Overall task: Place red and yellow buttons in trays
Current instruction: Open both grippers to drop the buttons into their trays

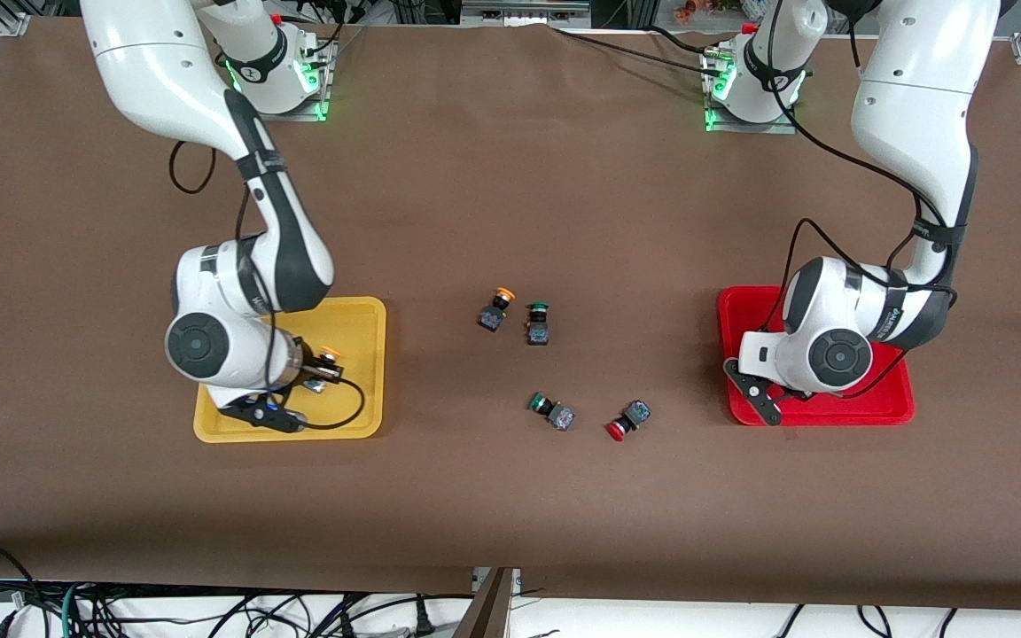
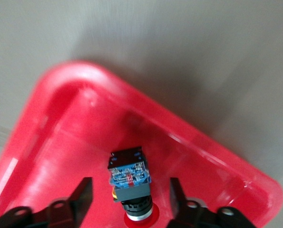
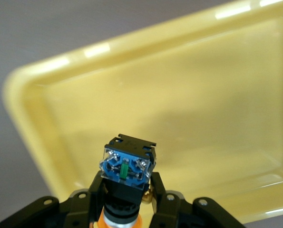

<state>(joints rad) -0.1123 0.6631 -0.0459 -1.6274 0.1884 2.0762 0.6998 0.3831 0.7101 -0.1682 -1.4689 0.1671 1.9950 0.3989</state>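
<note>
Front view: red tray [image 1: 892, 408] holds red button [image 2: 131, 183].

trays: 2 – one yellow tray [image 1: 360, 312], one red tray [image 1: 896, 409] | yellow-capped buttons: 2 – one on the table [image 1: 496, 310], one in a gripper over the yellow tray [image 3: 126, 183] | red-capped buttons: 2 – one on the table [image 1: 627, 420], one in the red tray [image 2: 131, 183] | green-capped buttons: 2 [image 1: 537, 322] [image 1: 552, 411] | robot arms: 2
</note>
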